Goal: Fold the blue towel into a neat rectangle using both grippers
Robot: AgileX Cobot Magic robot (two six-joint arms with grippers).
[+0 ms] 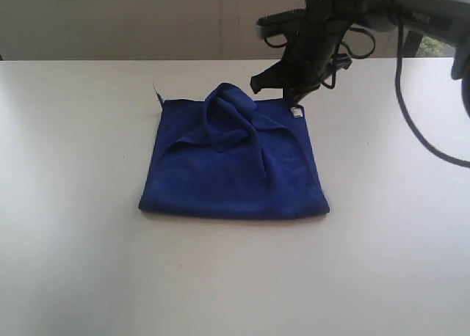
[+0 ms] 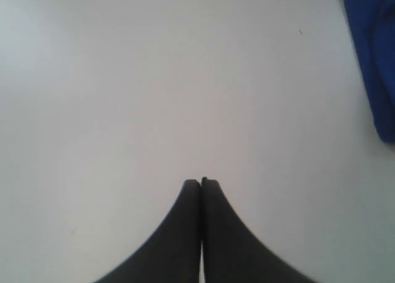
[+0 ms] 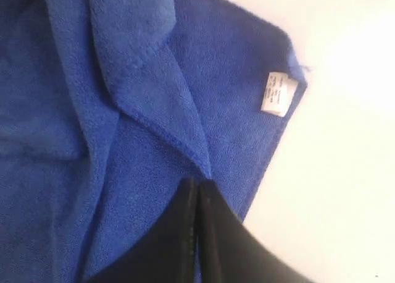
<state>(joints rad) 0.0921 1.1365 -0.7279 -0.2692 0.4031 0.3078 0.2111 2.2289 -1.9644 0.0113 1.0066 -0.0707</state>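
Observation:
The blue towel lies on the white table as a rough rectangle, with a crumpled fold bunched up along its far edge. Its small white tag sits at the far right corner. My right gripper hangs just over that corner, shut, its tips above the towel beside a stitched hem and near the tag; I see no cloth between them. My left gripper is shut over bare table, with a strip of the towel off to one side. The left arm does not show in the exterior view.
The white table spreads wide around the towel. A loose thread sticks out at the towel's far left corner. The right arm's black cable loops down over the table at the far right.

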